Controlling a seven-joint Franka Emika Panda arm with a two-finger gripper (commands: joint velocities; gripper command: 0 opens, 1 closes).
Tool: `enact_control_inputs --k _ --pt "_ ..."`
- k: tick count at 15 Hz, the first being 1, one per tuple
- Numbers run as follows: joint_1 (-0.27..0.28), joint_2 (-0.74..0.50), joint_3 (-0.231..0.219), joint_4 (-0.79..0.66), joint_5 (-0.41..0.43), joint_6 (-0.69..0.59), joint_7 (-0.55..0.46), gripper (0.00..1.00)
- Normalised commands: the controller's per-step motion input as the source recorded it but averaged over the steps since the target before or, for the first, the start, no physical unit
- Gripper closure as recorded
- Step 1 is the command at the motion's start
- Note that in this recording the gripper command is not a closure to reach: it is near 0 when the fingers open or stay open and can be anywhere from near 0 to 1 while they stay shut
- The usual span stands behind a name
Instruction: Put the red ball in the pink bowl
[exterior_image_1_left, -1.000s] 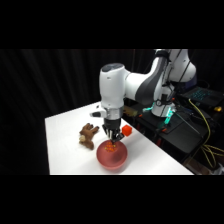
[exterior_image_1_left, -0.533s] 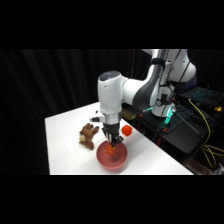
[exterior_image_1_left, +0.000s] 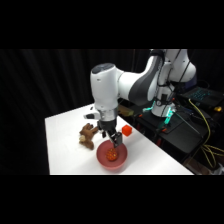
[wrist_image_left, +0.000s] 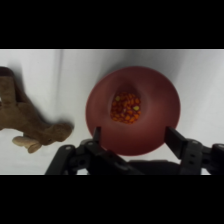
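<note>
Now red ball (wrist_image_left: 125, 108) in pink bowl (wrist_image_left: 165, 100) ctr; hand (wrist_image_left: 134, 137) open above.

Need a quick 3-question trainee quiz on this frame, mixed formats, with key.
1. True or false: the red ball lies inside the pink bowl.
2. The gripper fingers are: A) shut on the ball B) open, empty C) shut on the toy.
3. Fill in: in the side view, the brown plush toy sits beside the bowl, and a small red-orange ____ lies on the table behind it.

Key: 1 true; 2 B; 3 cube.
</note>
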Motion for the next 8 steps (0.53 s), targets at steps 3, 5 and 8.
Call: enact_control_inputs --k 3,5,8 --pt "0.047 -0.32 -0.024 0.21 0.029 -0.52 0.02 0.0" --pt "0.043 -0.31 -0.025 0.23 0.027 -0.54 0.06 0.0" --pt "0.052 -0.24 -0.04 0.24 -0.036 -0.47 0.14 0.0"
